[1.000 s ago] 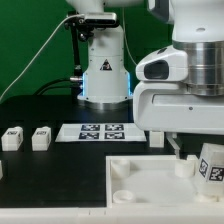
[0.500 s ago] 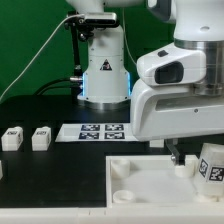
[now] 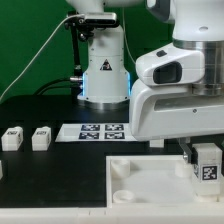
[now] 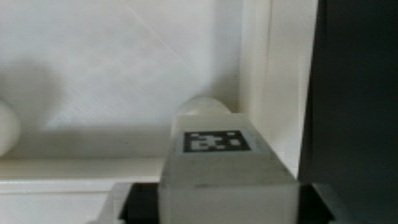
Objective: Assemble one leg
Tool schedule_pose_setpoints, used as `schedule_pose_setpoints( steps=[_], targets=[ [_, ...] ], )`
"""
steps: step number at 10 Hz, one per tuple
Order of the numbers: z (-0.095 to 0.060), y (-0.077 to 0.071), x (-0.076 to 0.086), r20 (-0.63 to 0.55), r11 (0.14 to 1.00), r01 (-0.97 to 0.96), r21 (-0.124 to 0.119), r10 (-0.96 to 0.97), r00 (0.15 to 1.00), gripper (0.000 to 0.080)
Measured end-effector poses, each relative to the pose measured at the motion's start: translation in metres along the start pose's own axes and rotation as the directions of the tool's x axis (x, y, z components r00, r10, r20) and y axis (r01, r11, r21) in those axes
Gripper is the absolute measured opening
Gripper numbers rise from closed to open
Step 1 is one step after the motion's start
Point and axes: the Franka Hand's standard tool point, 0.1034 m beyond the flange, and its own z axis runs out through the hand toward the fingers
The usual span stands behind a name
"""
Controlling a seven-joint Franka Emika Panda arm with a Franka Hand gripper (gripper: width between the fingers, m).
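My gripper [image 3: 204, 157] is shut on a leg [image 3: 208, 166], a small white post with a black-and-white tag, held upright over the right end of the big white panel [image 3: 150, 178]. In the wrist view the leg [image 4: 222, 160] fills the gap between my dark fingers [image 4: 144, 202], its tag facing the camera, with the panel [image 4: 107, 90] beneath. My gripper [image 4: 228, 206] grips its sides. Whether the leg's lower end touches the panel is hidden.
Two more small white legs [image 3: 12, 138] [image 3: 41, 137] stand on the black table at the exterior view's left. The marker board [image 3: 103, 131] lies behind the panel. The robot base [image 3: 103, 70] stands at the back. Round sockets [image 3: 121, 171] show on the panel's left end.
The held leg has turned from tilted to upright, with its tag now square to the exterior camera. The gripper has shifted slightly with it.
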Motion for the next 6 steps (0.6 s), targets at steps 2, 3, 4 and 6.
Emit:
schedule_pose_setpoints(
  steps=[2,3,4,6],
  targets=[
    [0.0,0.0,0.0,0.0,1.0,-0.016,0.001,0.016,1.0,0.0291],
    [0.0001,0.0002,0.0002,-0.006,0.999,-0.039,0.005,0.039,0.999,0.0291],
    [0.0013,0.0005,-0.0007,-0.035,0.982,-0.188,0.026,0.189,0.981,0.0291],
    [0.0017,-0.0004,-0.0012,-0.049,0.881,-0.47,0.053,0.472,0.88,0.0291]
  ],
)
